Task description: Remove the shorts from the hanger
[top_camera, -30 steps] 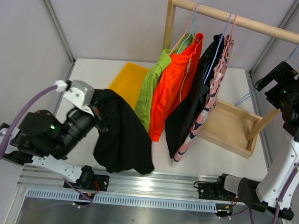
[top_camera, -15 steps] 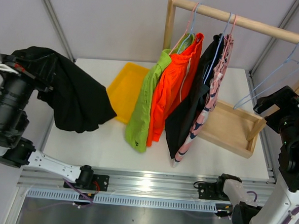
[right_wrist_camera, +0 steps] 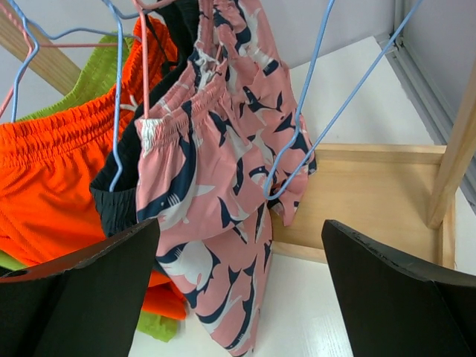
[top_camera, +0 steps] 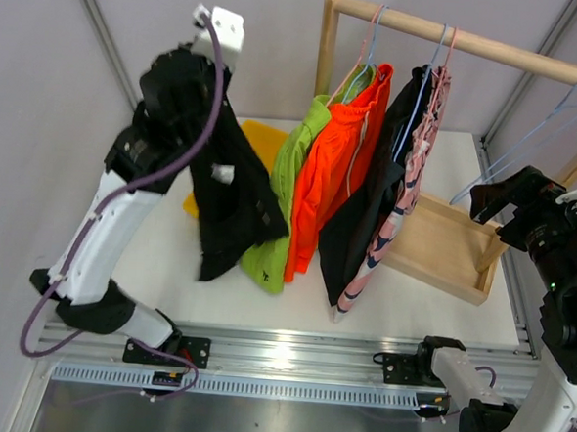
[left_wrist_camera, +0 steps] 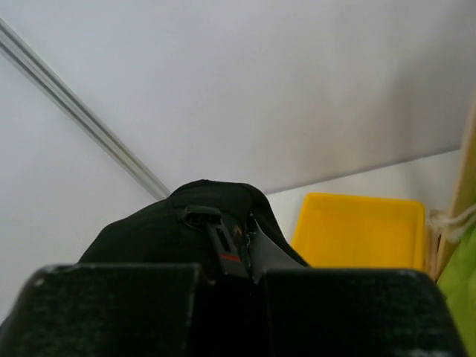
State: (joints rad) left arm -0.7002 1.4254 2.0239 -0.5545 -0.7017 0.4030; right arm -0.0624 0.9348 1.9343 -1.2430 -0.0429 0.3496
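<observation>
Black shorts hang from my raised left gripper, which is shut on their waistband above the table's left half. On the wooden rail, hangers hold lime green shorts, orange shorts, another black pair and pink shark-print shorts. My right gripper is open to the right of them, apart from them. In the right wrist view the pink shorts hang ahead of the right gripper, with nothing between its fingers.
A yellow tray lies at the back left, partly hidden behind the held shorts. A wooden tray sits at the right under the rail. An empty blue hanger hangs near the right arm. A wooden post holds the rail.
The left arm swung the black shorts from the far left up and to the right, over the yellow tray beside the green shorts. The right gripper shifted a little and stayed open.
</observation>
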